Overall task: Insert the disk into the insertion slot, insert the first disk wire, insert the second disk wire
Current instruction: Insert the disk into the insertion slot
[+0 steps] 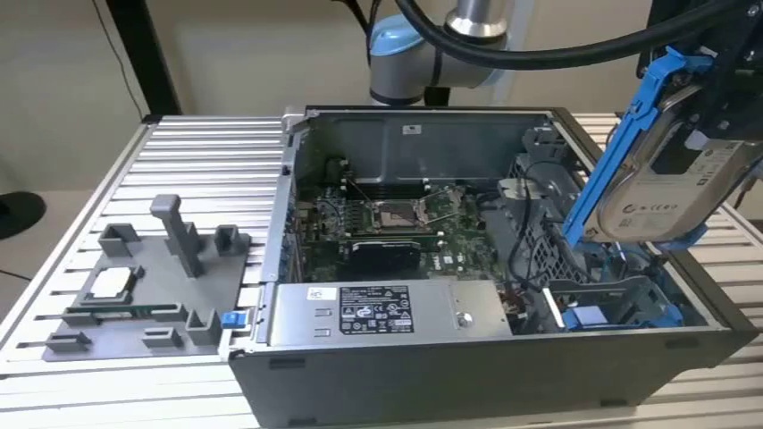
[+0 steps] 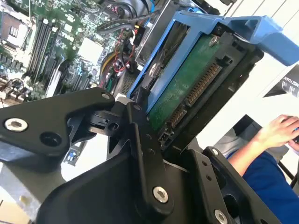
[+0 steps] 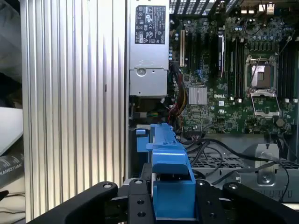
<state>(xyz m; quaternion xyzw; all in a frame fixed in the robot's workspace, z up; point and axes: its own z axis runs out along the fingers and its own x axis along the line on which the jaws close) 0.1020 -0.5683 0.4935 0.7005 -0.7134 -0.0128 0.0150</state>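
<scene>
You have the jaws pinching the disk (image 1: 667, 201) in its blue frame (image 1: 614, 147), held tilted on edge above the open computer case (image 1: 477, 380)

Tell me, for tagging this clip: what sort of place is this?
Probably a robotics lab bench: an open computer case on a ribbed metal table, the hand gripping the disk above it.

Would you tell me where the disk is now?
At the exterior view's right, the disk is held tilted above the open computer case's drive bay.
</scene>
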